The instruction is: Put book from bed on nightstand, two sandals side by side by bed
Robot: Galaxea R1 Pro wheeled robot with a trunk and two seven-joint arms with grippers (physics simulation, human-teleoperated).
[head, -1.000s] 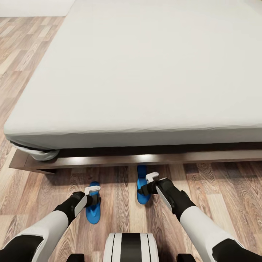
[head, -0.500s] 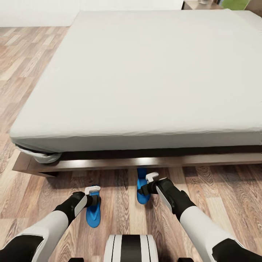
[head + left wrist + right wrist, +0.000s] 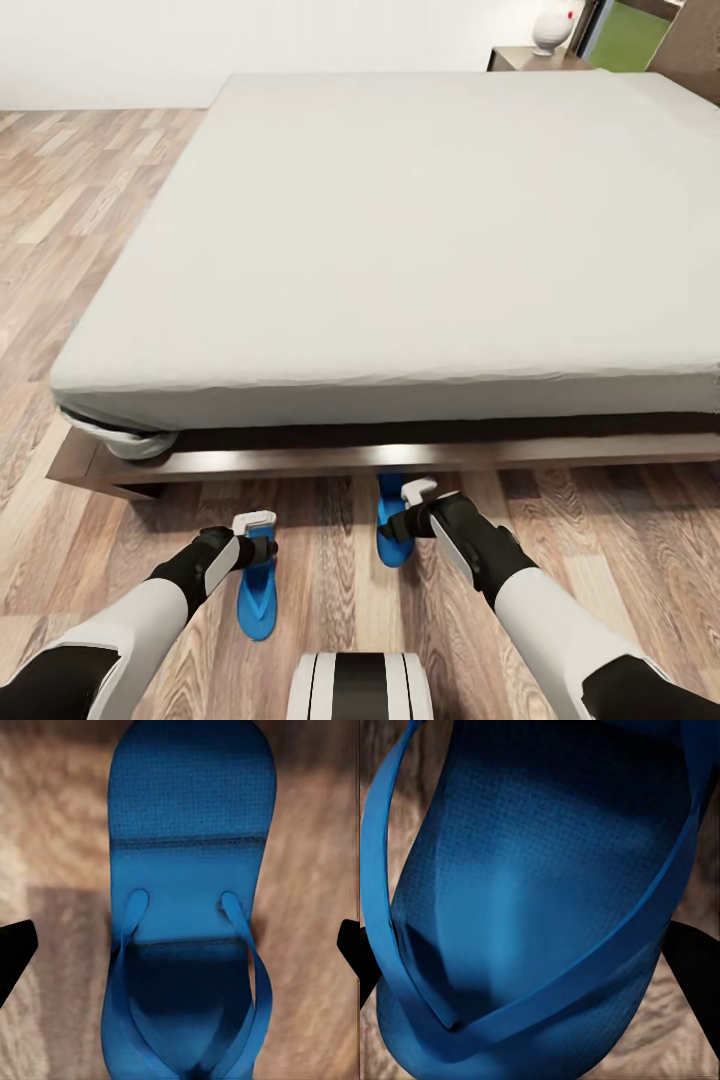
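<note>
Beside the bed [image 3: 400, 250], left gripper [image 3: 256, 545] spread over one sandal [image 3: 256, 600], right gripper's [image 3: 405, 515] state unclear above the other sandal [image 3: 392, 530]; ease them level, closer together.

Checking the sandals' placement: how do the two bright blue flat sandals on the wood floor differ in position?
The left bright blue sandal lies wholly on open floor, farther from the bed frame; the right bright blue sandal sits closer, one end under the frame. Both lie flat, pointing roughly the same way.

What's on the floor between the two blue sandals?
Nothing. In the head view, only bare wood-plank floor lies between the left sandal and the right sandal.
</note>
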